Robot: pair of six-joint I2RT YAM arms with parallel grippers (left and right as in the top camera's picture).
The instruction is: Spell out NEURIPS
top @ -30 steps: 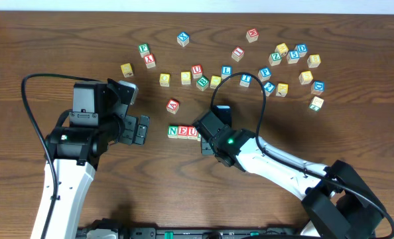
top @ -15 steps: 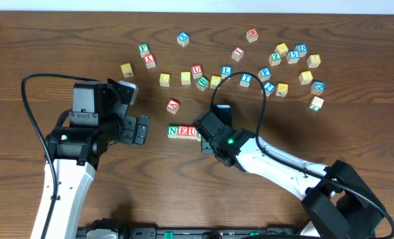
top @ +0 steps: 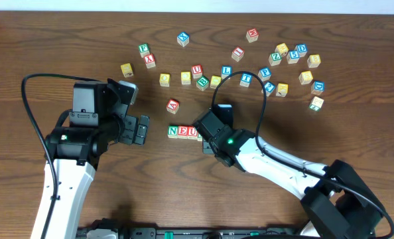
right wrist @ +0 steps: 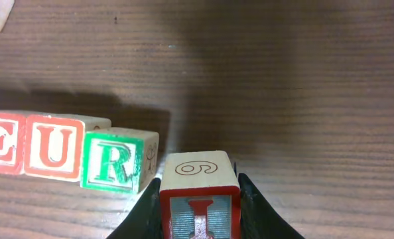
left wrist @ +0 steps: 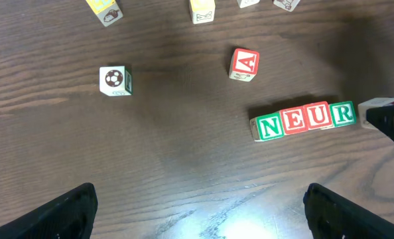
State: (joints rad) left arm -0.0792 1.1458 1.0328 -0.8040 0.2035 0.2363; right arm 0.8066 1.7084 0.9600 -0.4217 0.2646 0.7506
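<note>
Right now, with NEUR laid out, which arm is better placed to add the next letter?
Right. The right gripper grips the red I cube close beside the green R ending the row; the left gripper is open and empty, off the N end.

Robotics lab, wood-grain table (top: pixel 356 126), two robot arms (top: pixel 64 179)

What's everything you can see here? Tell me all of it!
Table: one, dark brown wood, under everything.
Row of cubes: four, green N, red E, red U, green R, touching, mid-table.
I cube: one, red letter, held just right of the R.
A cube: one, red, alone beyond the row.
Loose cubes: about two dozen, yellow, blue, red, green, scattered across the far side.
Left gripper: one, black, open, empty, left of the row.
Right gripper: one, black, shut on the I cube.
</note>
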